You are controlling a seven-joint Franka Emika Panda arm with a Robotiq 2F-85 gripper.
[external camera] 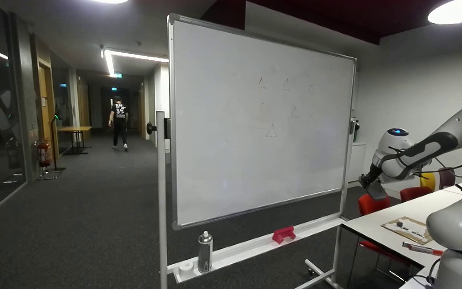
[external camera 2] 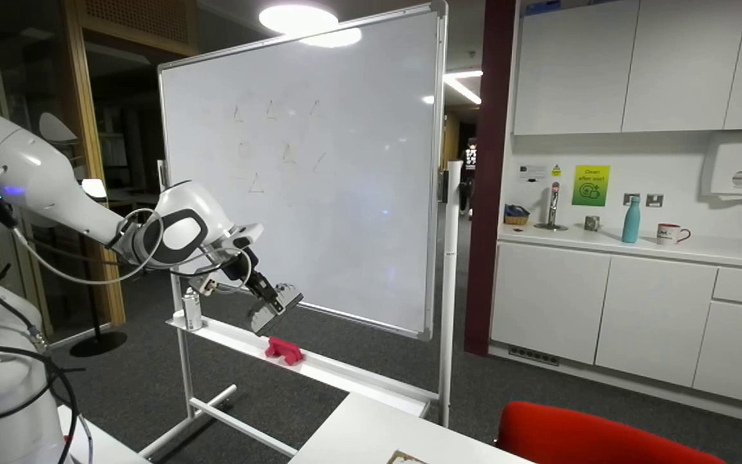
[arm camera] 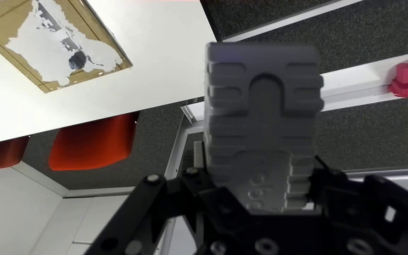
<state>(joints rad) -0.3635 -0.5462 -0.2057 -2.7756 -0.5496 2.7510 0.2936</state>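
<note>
Near the whiteboard (external camera: 261, 156), my gripper (external camera 2: 273, 300) clamps a grey eraser (arm camera: 264, 124), its embossed letters (arm camera: 256, 193) unclear; a sign (external camera 2: 590, 185) reads "Clean after use!"

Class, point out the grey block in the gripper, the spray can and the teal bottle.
Grey block (arm camera: 263, 125), in the wrist view: middle of its ribbed face.
Spray can (external camera: 205, 254), in an exterior view: middle of its body.
Teal bottle (external camera 2: 630, 223), in an exterior view: middle of its body.

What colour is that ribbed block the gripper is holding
The ribbed block is grey; it shows best in the wrist view.
</note>
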